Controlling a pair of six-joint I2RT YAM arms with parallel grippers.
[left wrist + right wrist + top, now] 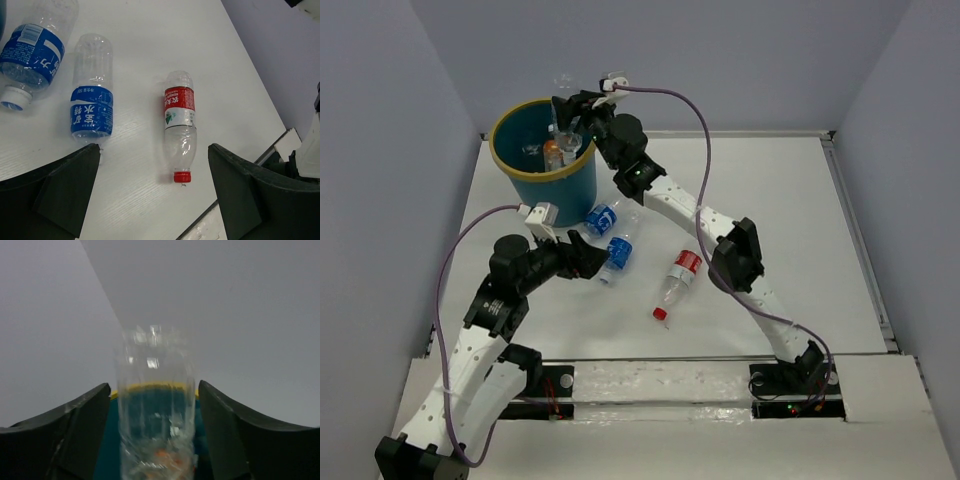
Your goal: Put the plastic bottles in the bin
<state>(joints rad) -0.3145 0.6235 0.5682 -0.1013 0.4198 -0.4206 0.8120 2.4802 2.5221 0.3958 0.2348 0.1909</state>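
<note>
**Right pincer over the bin with a clear bottle between its fingers; left pincer wide open above three bottles**

Your right pincer point(154, 386) is up over the bin point(525, 185). A clear bottle point(156, 405) stands between its two fingers and reaches out past the tips. The bottle is blurred in the wrist view. Only a thin sliver shows between it and each finger, but the pads have let go. The bin's yellow-tan rim and teal inside lie straight ahead of this pincer, seen through the bottle. In the top view, an orange-liquid bottle point(552, 152) and some other clear plastic sit inside the bin, under the pincer.

Your left pincer point(154, 150) is spread wide with nothing between its fingers, poised well above the table point(770, 220).
- **Red-labelled bottle point(180, 130):** it lies on its side just ahead of the pincer, in line with the gap between the fingers. Its red cap points back toward the pincer, and it sits nearer the finger on the right of the wrist view.
- **Blue-labelled bottle point(92, 100):** it lies on its side just ahead of the finger on the left of that view, with its near end hidden behind the fingertip.
- **Second blue-labelled bottle point(32, 50):** it lies farther out and off to that same side, beside the first, with its white cap facing back toward the pincer.

All three of these bottles lie outside the bin.
</note>
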